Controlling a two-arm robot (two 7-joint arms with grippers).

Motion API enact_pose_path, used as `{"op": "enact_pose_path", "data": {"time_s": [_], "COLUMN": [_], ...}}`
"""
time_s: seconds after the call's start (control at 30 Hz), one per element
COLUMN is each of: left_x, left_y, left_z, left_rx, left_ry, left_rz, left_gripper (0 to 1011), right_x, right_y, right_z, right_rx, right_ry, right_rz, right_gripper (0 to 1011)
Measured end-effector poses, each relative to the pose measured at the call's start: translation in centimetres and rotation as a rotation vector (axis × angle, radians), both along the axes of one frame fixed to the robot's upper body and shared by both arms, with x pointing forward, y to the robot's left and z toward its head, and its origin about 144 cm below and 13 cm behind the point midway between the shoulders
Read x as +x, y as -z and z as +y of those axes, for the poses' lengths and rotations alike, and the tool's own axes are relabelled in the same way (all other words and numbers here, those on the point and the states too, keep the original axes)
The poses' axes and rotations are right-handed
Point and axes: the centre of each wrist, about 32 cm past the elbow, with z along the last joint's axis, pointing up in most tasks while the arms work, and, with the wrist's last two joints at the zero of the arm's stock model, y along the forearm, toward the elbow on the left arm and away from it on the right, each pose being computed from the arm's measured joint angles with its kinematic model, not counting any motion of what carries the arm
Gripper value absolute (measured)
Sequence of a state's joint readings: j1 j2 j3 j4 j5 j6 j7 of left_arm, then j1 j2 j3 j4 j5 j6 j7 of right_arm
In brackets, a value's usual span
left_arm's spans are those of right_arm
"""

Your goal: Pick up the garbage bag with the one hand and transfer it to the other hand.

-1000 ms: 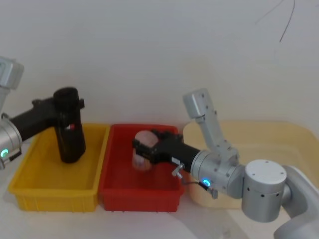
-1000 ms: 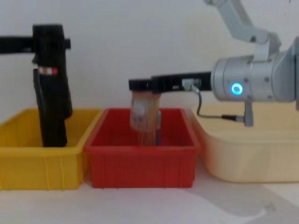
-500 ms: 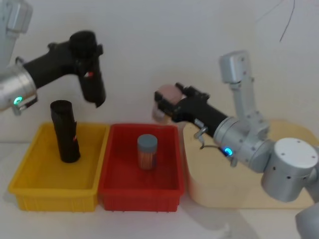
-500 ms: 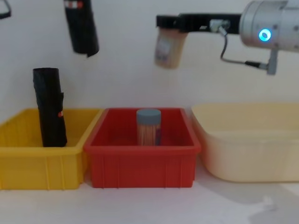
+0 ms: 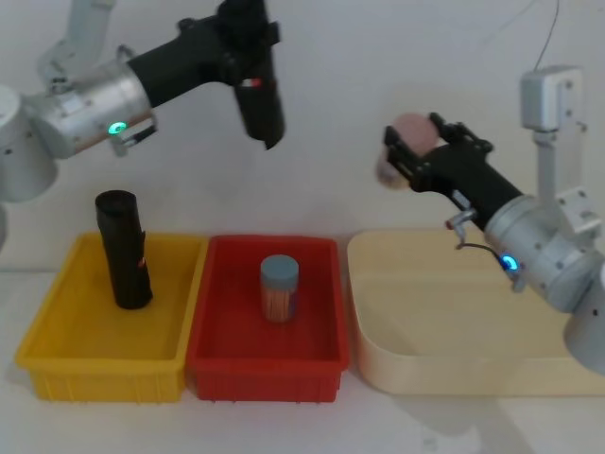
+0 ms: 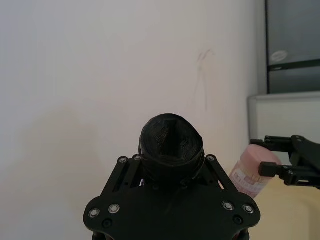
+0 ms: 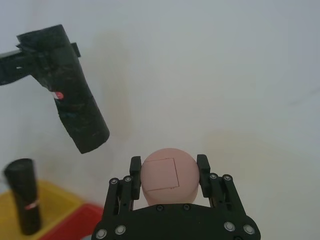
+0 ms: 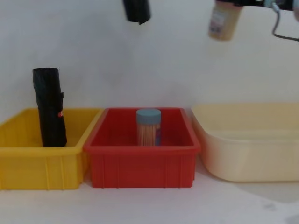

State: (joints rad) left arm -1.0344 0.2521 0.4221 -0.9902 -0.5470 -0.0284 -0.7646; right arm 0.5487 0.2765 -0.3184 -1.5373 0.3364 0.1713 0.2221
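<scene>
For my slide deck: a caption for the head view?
Left hand holds a garbage bag roll aloft; right hand holds a pink-lidded jar.

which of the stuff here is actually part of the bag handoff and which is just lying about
Part of the job: garbage bag, held high in the left claw; right claw, gripping a pink-lidded jar.

Just lying about: second black roll standing in the yellow bin; blue-lidded toothpick jar in the red bin; cream tub.
</scene>
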Motion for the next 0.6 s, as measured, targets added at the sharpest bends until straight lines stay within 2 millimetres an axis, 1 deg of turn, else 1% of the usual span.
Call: {"op": "enact_pose_path", "data": {"time_s": [0.07,0.1,0.2,0.23,0.3,0.33,0.53,0.6], "left_x": [0.9,1.6,2.8,3.4,4.1,4.3,5.2,5.3], "left_y": [-0.2,-0.3,-0.3,-0.3,-0.3,-0.3,-0.5,-0.5], "left_z": [-1.2,-2.0,-3.4,-4.4,-5.6,-5.9,-7.9,-8.2], "left_rx": [-0.007,-0.012,-0.020,-0.027,-0.028,-0.030,-0.027,-0.027], "left_ry": [0.037,0.059,0.098,0.129,0.160,0.169,0.220,0.227], "left_rz": [-0.006,-0.003,-0.001,-0.001,0.006,0.007,0.006,0.006], "left_gripper": [356,356,356,356,356,356,356,356], "right_x": [-0.2,-0.2,-0.4,-0.5,-0.5,-0.6,-0.9,-1.0], "right_y": [0.1,0.2,0.4,0.5,0.7,0.9,1.9,2.0], "right_z": [-0.8,-1.2,-2.5,-2.8,-3.4,-3.9,-5.8,-5.9], "right_rx": [0.002,0.002,0.005,0.005,0.005,0.003,-0.006,-0.007], "right_ry": [0.032,0.046,0.091,0.101,0.120,0.138,0.183,0.185], "right_rz": [-0.002,-0.003,0.002,0.006,0.014,0.024,0.082,0.089], "right_gripper": [647,646,647,647,647,647,647,646]}}
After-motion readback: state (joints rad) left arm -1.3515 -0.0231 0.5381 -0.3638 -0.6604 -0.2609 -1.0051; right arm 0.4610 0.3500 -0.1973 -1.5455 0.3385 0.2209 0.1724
